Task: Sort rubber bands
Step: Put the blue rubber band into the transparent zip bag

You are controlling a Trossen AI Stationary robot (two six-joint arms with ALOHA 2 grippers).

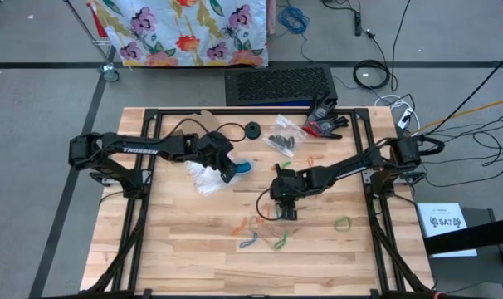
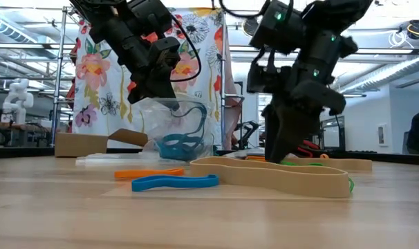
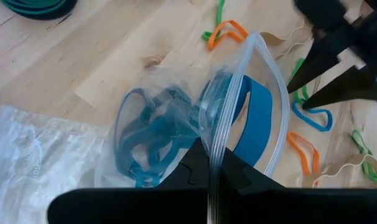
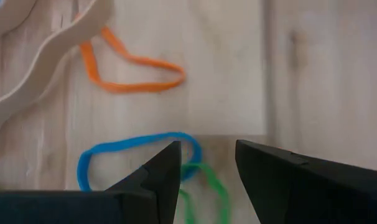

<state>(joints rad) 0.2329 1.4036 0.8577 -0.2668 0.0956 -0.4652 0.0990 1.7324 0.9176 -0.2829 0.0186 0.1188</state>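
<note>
The wooden counter (image 1: 177,249) carries both dark arms, and the loose rubber bands lie in its front middle. The left tool (image 3: 214,167) is held up over the counter's left-centre, clamped shut on the lip of a clear zip bag (image 3: 176,118) that already holds a bunch of blue bands (image 3: 145,134). A second crumpled clear bag (image 1: 203,178) lies on the counter just under it. The right tool (image 4: 204,168) is down at the loose pile, its fingers apart and gripping nothing, straddling the spot where a blue band (image 4: 132,146) overlaps a green band (image 4: 207,180).

That overlap is the main risk, as I judge it: closing here could pinch both colours at once and carry a green band into the blue bag. The thin loop could also slip flat under the fingertips and be missed. The bag hangs from one pinched edge, so its mouth could sag shut before the drop.

Counted from overhead, loosely: two clear bags near the left arm and another with dark contents (image 1: 283,139) farther back. Loose on the counter there are roughly three orange bands (image 4: 129,68), one or two blue, about three green including one off alone (image 1: 342,223) to the right, and a wide tan band (image 2: 278,176). The overlaps make the count uncertain.
</note>
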